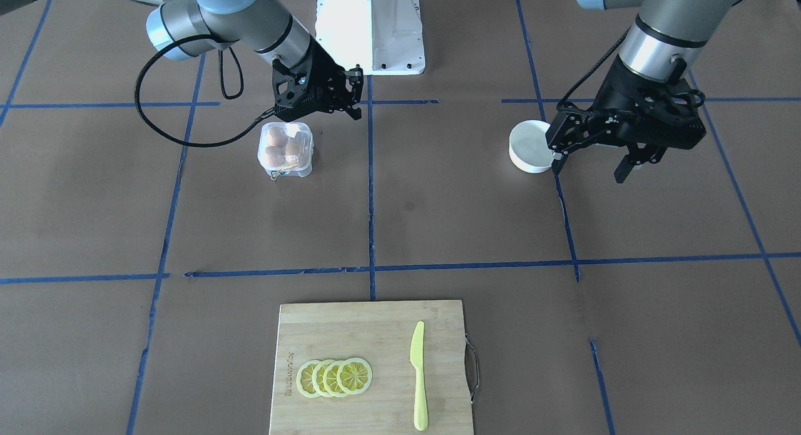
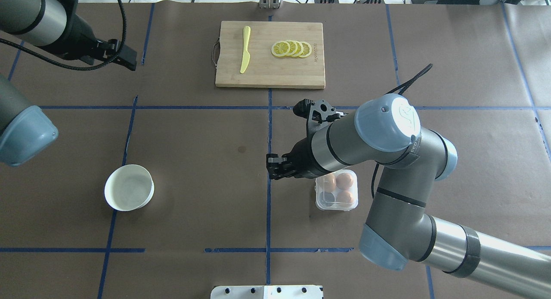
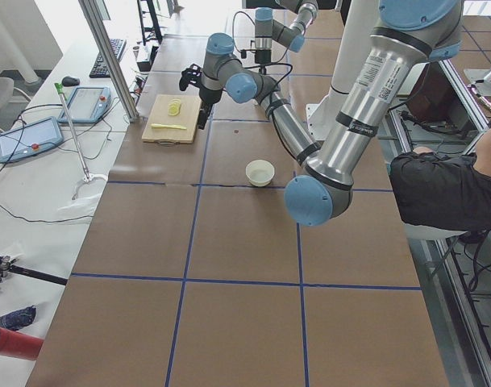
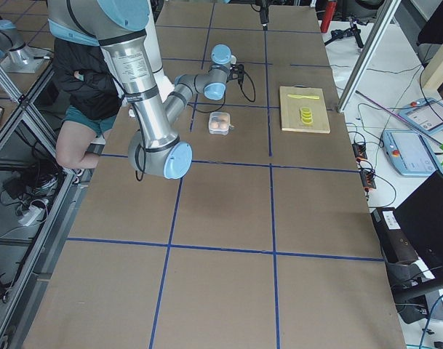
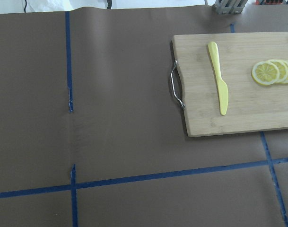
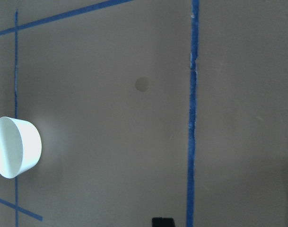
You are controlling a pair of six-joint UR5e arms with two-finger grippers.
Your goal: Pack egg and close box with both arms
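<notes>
The box (image 1: 286,149) is a small clear four-cell carton on the brown table. It holds three orange-brown eggs (image 2: 344,181), and one cell looks empty. Its clear lid seems to lie down over them, with the yellow string (image 1: 281,169) at its front. My right gripper (image 1: 357,92) hovers nearly closed and empty just beside the carton, toward the table's middle; it also shows in the overhead view (image 2: 272,166). My left gripper (image 1: 589,168) is open and empty, raised high near the white bowl (image 1: 529,148).
A bamboo cutting board (image 2: 270,73) with lemon slices (image 2: 292,48) and a yellow plastic knife (image 2: 245,49) lies at the far side from the robot. The white bowl (image 2: 128,187) looks empty. Blue tape lines cross the table. The white base block (image 1: 370,28) stands between the arms.
</notes>
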